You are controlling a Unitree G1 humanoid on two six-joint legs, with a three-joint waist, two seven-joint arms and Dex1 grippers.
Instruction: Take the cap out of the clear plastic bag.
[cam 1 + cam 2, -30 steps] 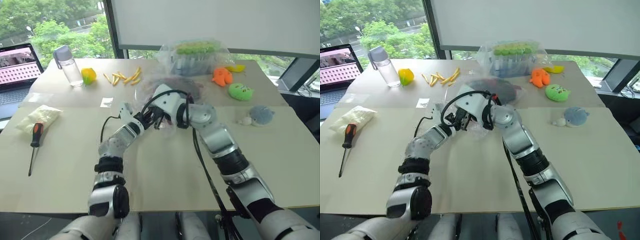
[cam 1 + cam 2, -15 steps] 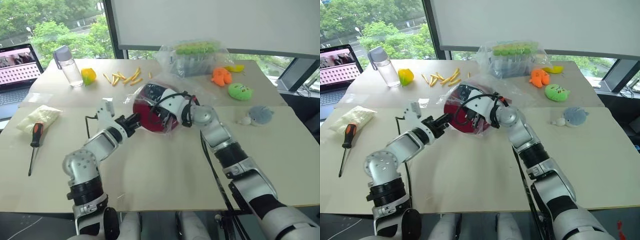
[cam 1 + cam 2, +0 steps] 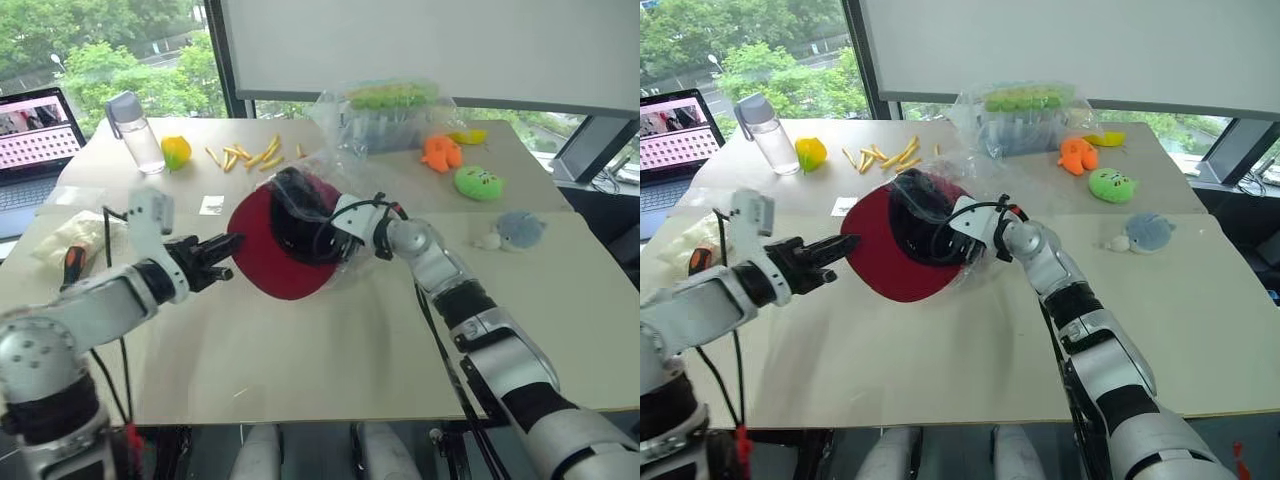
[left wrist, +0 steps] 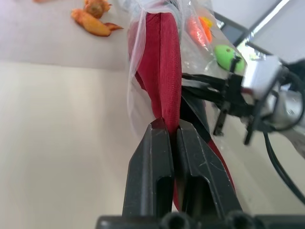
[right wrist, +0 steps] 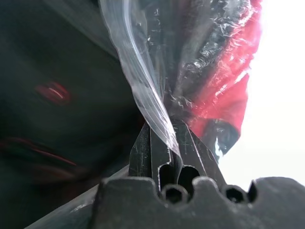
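We find the left gripper pinching the red brim of the cap, held above the table. The right gripper has its fingers pressed together on a fold of the clear plastic bag, which covers the cap's crown; the brim protrudes.

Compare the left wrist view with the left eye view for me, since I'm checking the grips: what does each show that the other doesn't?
Left wrist view: the left gripper fingers clamped on the cap brim edge, close up. Left eye view: the water bottle, screwdriver, grey plush, and the right gripper pinching the clear plastic bag. Both: cap, bag, orange and green plush toys.
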